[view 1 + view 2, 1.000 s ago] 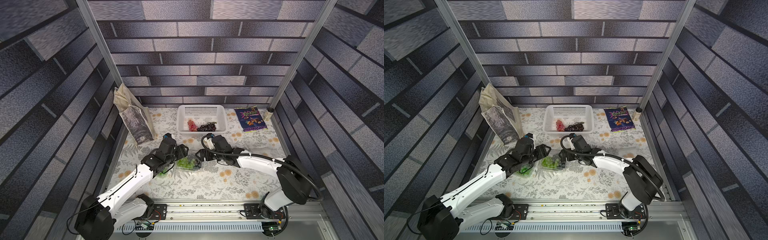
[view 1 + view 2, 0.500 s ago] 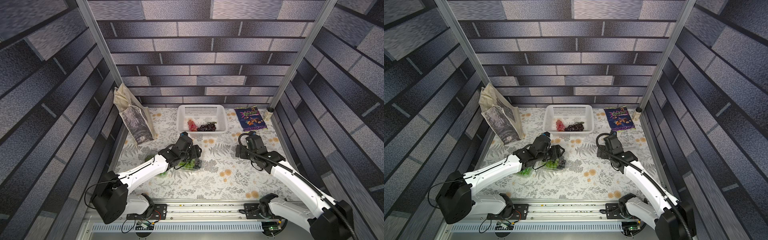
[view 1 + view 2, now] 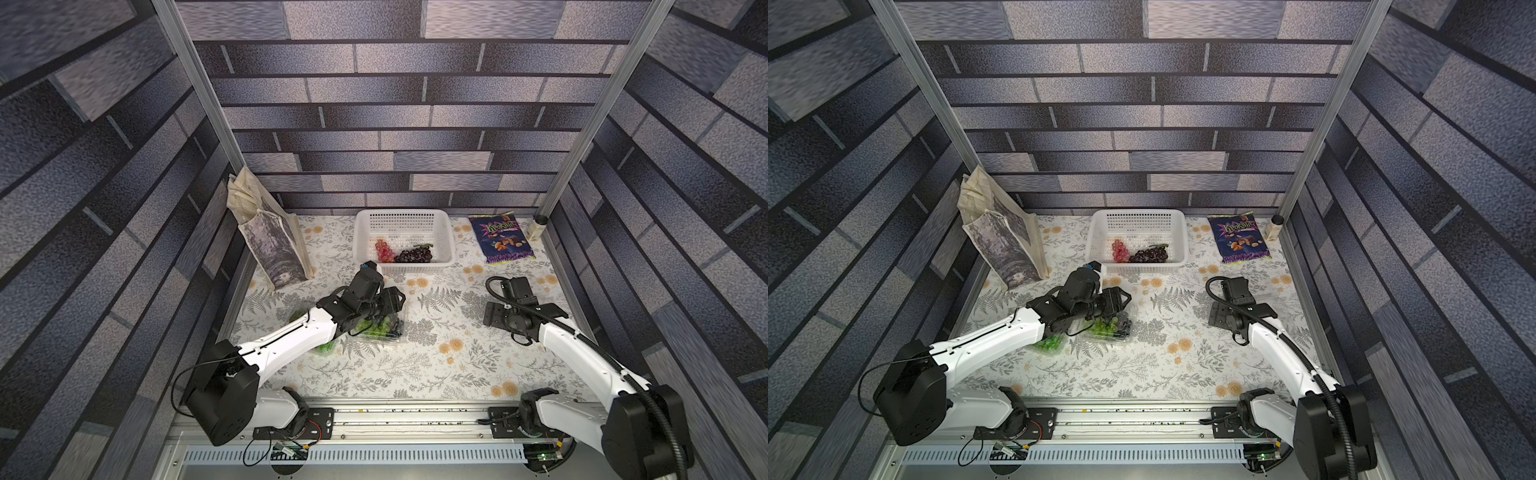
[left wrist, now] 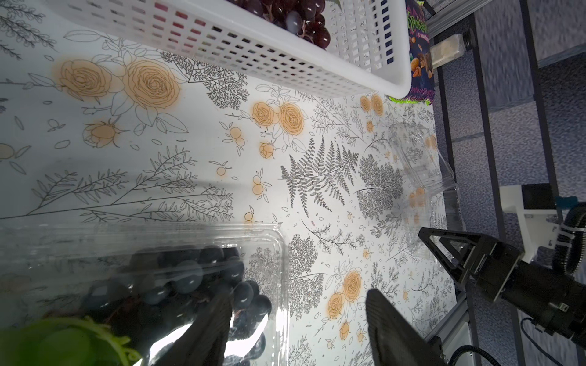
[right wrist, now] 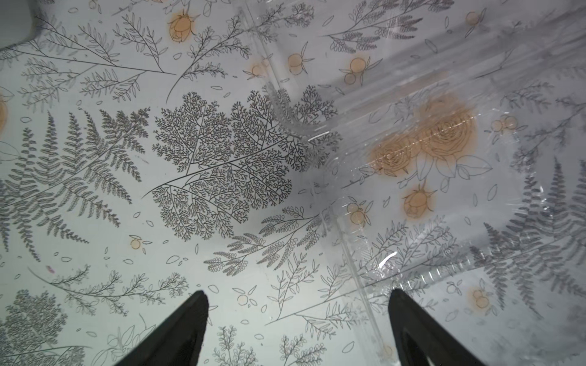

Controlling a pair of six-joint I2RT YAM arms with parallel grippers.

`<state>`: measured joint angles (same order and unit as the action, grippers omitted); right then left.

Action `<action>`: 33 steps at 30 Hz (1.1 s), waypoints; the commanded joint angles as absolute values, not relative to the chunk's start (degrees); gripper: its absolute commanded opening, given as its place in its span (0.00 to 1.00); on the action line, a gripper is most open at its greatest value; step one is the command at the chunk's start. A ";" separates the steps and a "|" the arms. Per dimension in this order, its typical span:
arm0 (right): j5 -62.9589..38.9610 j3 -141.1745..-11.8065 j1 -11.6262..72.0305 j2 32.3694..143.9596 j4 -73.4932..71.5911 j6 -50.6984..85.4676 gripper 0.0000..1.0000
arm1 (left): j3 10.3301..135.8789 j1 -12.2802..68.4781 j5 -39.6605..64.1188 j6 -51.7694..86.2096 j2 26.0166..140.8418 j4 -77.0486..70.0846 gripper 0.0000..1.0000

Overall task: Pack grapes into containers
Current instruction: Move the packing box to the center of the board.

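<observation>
A clear container (image 3: 380, 330) in mid-table holds green and black grapes (image 4: 190, 279). My left gripper (image 3: 392, 301) hovers open over its far end. In the left wrist view that gripper (image 4: 295, 320) has one finger above the grapes and the other past the container's rim. A second container with green grapes (image 3: 322, 347) lies partly under the left forearm. My right gripper (image 3: 519, 309) is open at the right side, low over the cloth. In the right wrist view the gripper (image 5: 298, 304) straddles a rim of an empty clear container (image 5: 428, 158). Red grapes (image 3: 384, 250) and dark purple grapes (image 3: 413, 254) lie in the basket.
The white perforated basket (image 3: 401, 212) stands at the back middle. A printed tote bag (image 3: 270, 241) leans at the back left. A purple snack bag (image 3: 500, 239) and a small bottle (image 3: 536, 227) are at the back right. Metal rails line the table's front and right edges.
My right arm has drawn away from the middle container to the right side of the table. My left gripper has moved right, over that container's far end.
</observation>
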<state>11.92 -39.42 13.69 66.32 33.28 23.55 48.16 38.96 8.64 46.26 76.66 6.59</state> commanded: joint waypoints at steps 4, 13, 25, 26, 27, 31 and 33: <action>7.94 -41.32 13.11 72.40 29.08 24.34 0.89 | 47.69 38.24 9.91 45.61 74.84 5.23 0.69; 0.65 -41.42 14.14 76.99 22.82 24.75 0.79 | 46.93 37.49 10.46 46.15 74.51 4.96 0.69; 2.66 -42.68 22.25 81.37 21.15 26.44 0.61 | 46.24 37.35 10.55 47.31 73.67 4.27 0.69; 3.03 -43.09 22.93 82.07 21.26 26.53 0.58 | 46.23 37.35 10.54 47.38 73.52 4.32 0.69; 3.44 -43.39 23.54 82.60 21.32 26.45 0.56 | 46.15 37.31 10.47 47.45 73.36 4.34 0.69; 4.39 -44.84 26.01 83.90 21.45 26.56 0.45 | 45.66 37.27 10.29 47.55 72.65 4.46 0.70; 4.97 -45.76 27.27 84.35 21.86 26.62 0.38 | 45.33 37.14 10.21 47.74 72.30 4.38 0.70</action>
